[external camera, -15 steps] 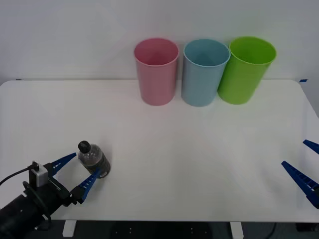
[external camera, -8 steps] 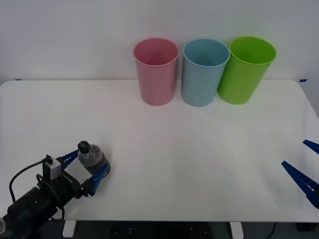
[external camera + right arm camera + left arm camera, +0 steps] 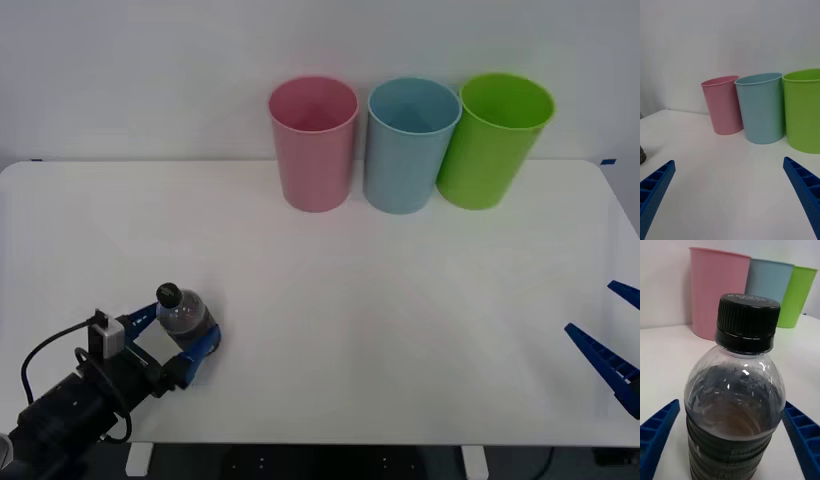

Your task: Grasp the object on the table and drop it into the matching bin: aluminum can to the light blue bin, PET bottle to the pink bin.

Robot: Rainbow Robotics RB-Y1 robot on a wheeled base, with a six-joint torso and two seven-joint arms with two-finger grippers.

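The PET bottle (image 3: 184, 318), small and clear with a black cap and dark label band, stands upright near the front left of the white table (image 3: 330, 300). My left gripper (image 3: 178, 328) is open around it, one blue finger on each side. In the left wrist view the bottle (image 3: 733, 405) stands close up between the fingers (image 3: 658, 427), with slim gaps on both sides. The pink bin (image 3: 314, 142) stands at the back of the table, with the light blue bin (image 3: 408, 144) beside it. My right gripper (image 3: 592, 308) waits open at the table's front right.
A green bin (image 3: 493, 138) stands right of the light blue bin, touching it. The right wrist view shows the pink bin (image 3: 723, 105), the light blue bin (image 3: 762, 108) and the green bin (image 3: 803, 110) in a row across bare table. A wide stretch of white tabletop lies between bottle and bins.
My left gripper has moved forward, so the bottle now sits deeper between its fingers, which have drawn slightly closer together. The bottle and the right arm have stayed put.
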